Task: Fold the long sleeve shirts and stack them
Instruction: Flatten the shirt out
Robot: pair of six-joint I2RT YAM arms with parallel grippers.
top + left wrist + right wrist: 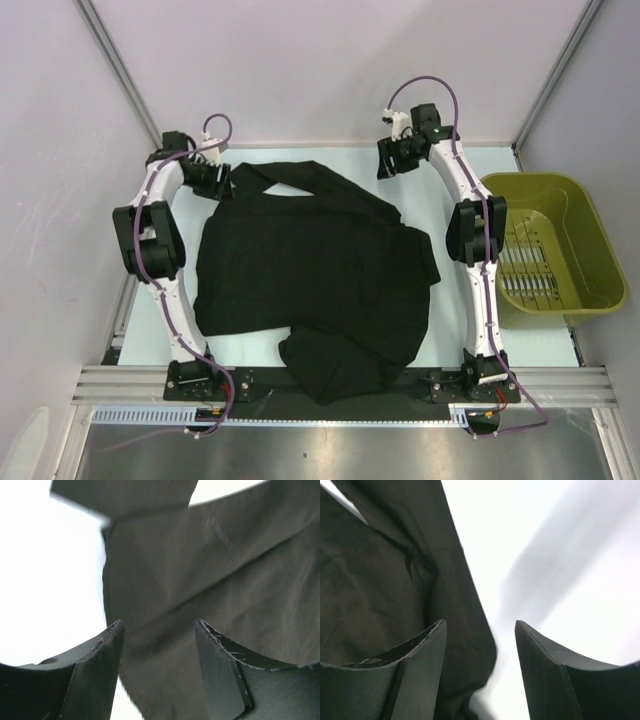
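A black long sleeve shirt [310, 260] lies spread across the middle of the table, and a second bunch of black fabric [340, 365] lies under its near edge. My left gripper [222, 183] is open at the shirt's far left corner. In the left wrist view [159, 625] the black fabric [210, 580] fills the space beyond the open jaws. My right gripper [385, 160] is open beyond the shirt's far right side, apart from it. In the right wrist view [480, 625] the shirt's edge [370, 580] lies to the left and white table to the right.
An olive-green plastic basket [545, 245] stands at the right edge of the table, past the right arm. Bare pale table [440, 340] shows around the shirts. Grey walls enclose the far side and both flanks.
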